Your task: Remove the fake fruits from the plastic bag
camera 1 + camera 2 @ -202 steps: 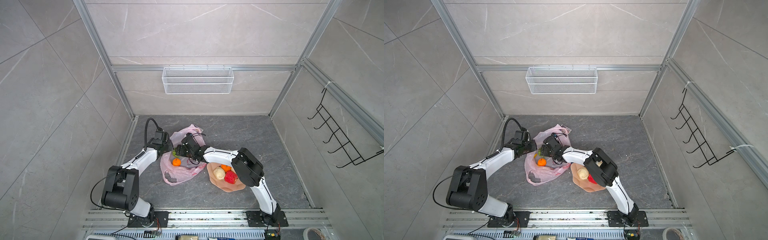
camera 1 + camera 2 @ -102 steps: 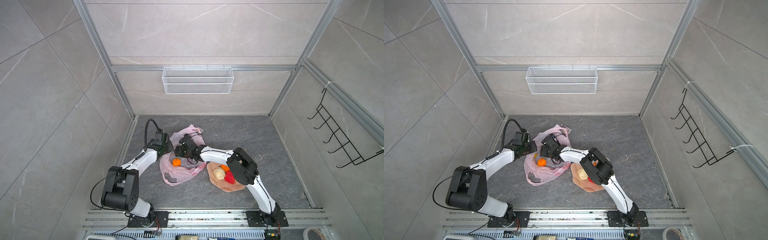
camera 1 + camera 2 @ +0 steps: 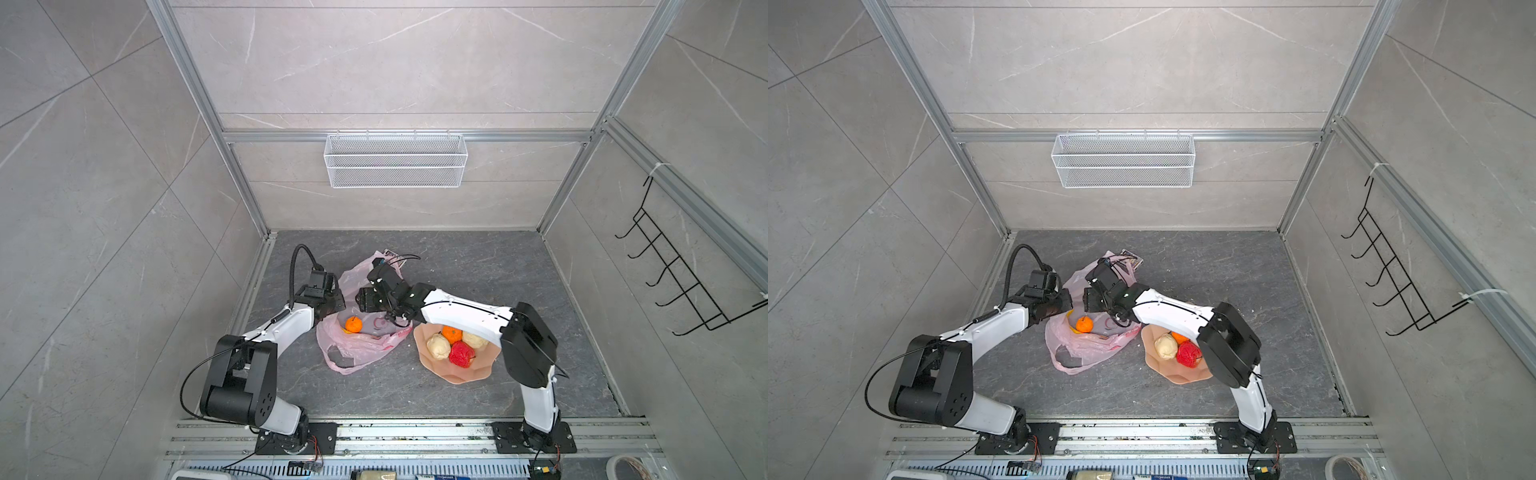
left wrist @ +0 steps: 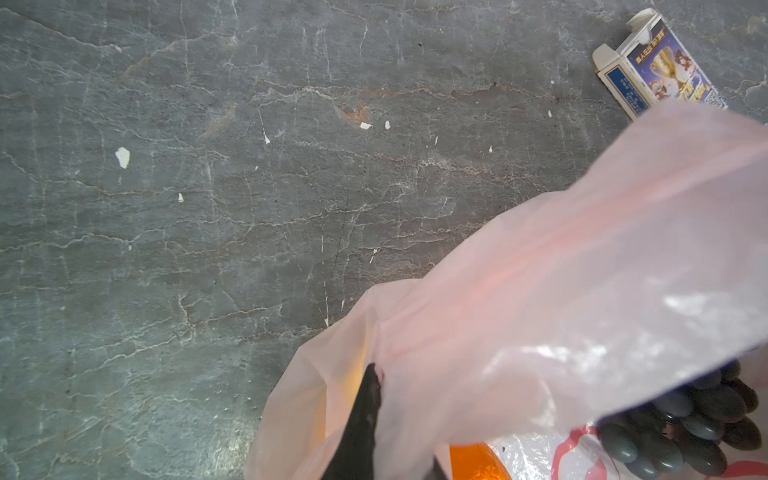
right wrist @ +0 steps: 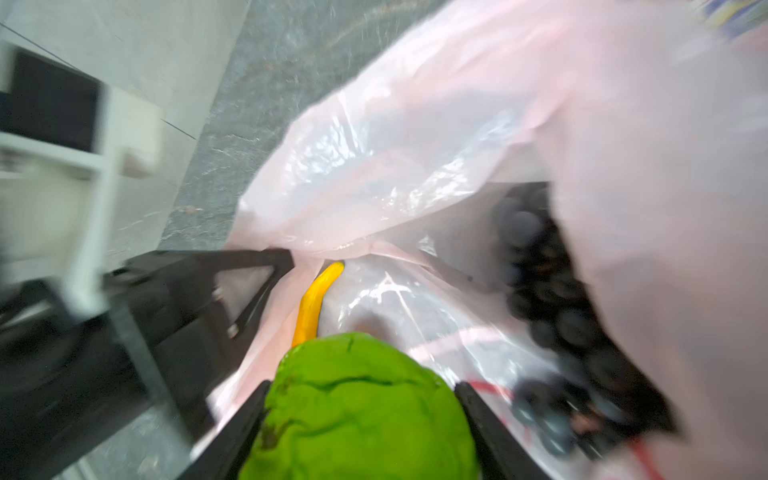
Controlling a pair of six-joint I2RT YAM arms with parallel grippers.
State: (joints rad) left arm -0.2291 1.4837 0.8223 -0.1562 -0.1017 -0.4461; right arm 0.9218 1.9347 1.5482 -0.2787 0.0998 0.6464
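Note:
The pink plastic bag (image 3: 365,345) lies open on the grey floor, with an orange (image 3: 353,324) showing in its mouth. My left gripper (image 4: 370,386) is shut on the bag's rim and holds it up. My right gripper (image 5: 361,386) is inside the bag, shut on a green round fruit (image 5: 357,411). Past it lie a yellow banana (image 5: 313,303) and a dark grape bunch (image 5: 557,299). In both top views the two grippers (image 3: 336,305) (image 3: 361,299) meet at the bag's far end. A beige fruit (image 3: 438,345), a red one (image 3: 461,354) and an orange (image 3: 451,333) rest on the peach plate (image 3: 469,374).
A small printed card box (image 4: 656,70) lies on the floor just beyond the bag. A white wire basket (image 3: 395,160) hangs on the back wall and a black hook rack (image 3: 681,282) on the right wall. Walls close in the floor on three sides.
My right gripper's jaws have narrowed onto the green fruit inside the bag, and that arm's elbow has swung a little right. The left arm has held still on the bag.

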